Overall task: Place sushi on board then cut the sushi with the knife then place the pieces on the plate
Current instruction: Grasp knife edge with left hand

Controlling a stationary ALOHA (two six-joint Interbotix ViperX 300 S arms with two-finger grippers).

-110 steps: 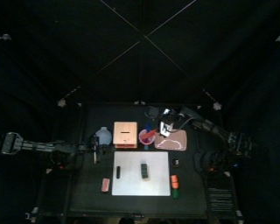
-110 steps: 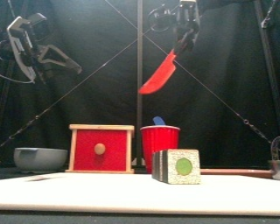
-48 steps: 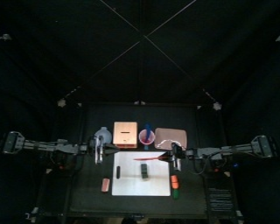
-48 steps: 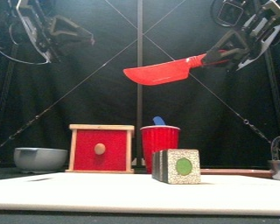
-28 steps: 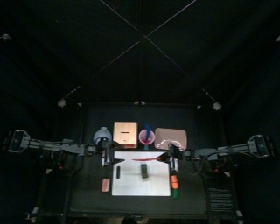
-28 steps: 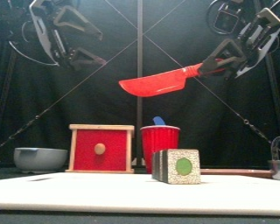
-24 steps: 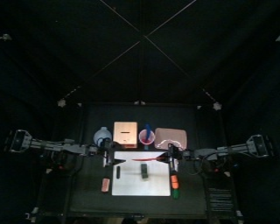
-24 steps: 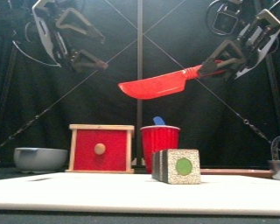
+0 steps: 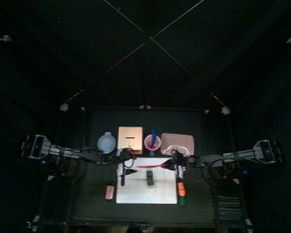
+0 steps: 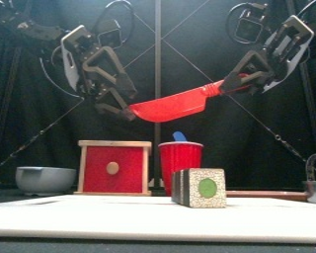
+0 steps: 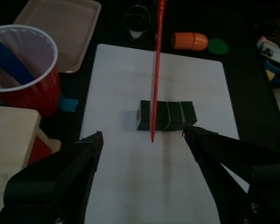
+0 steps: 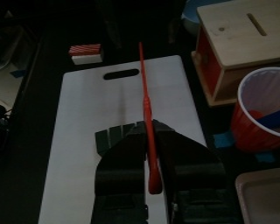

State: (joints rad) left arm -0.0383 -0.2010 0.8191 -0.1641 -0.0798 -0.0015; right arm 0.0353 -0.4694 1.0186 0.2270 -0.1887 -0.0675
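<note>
Centred on the flat white cutting board (image 9: 132,193): blocky dark green sushi roll (image 10: 200,188), lying on its side; high above the board, thin red plastic knife (image 10: 177,103), handle clamped in right gripper (image 10: 237,82); above the board's left side, left gripper (image 10: 118,97), jaws spread wide, empty.

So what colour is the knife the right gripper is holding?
The knife is red, clearest in the front view.

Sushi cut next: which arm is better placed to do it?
Right. Its gripper holds the red knife by the handle, blade above the sushi on the board. The left gripper hangs open and empty beside the blade tip.
</note>
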